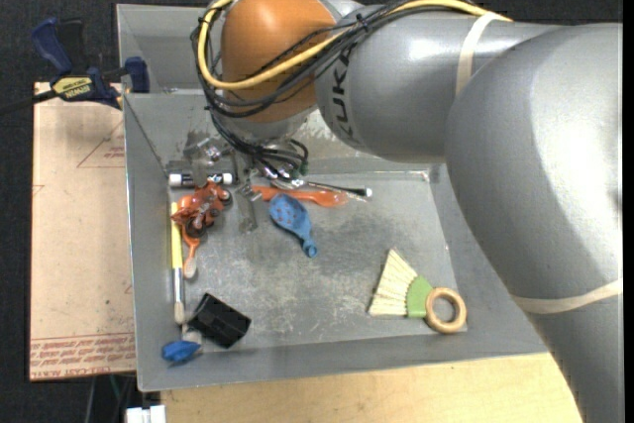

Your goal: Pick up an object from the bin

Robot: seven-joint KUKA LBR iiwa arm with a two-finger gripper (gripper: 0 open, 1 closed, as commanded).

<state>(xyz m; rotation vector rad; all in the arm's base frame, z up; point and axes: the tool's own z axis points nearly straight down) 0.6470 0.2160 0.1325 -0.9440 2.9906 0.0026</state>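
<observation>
My gripper hangs below the orange wrist cover, low in the bin's back left part. Just to its right lies a limp blue balloon. A flat orange strip with a metal rod lies behind the balloon. To the gripper's left sits a crumpled orange and brown toy, with a small silver and black cylinder behind it. Nothing shows held in the gripper.
A thin yellow and white stick runs along the left wall. A black block and a small blue scrap lie at the front left. At the front right lies a cream fan-shaped brush with a wooden ring.
</observation>
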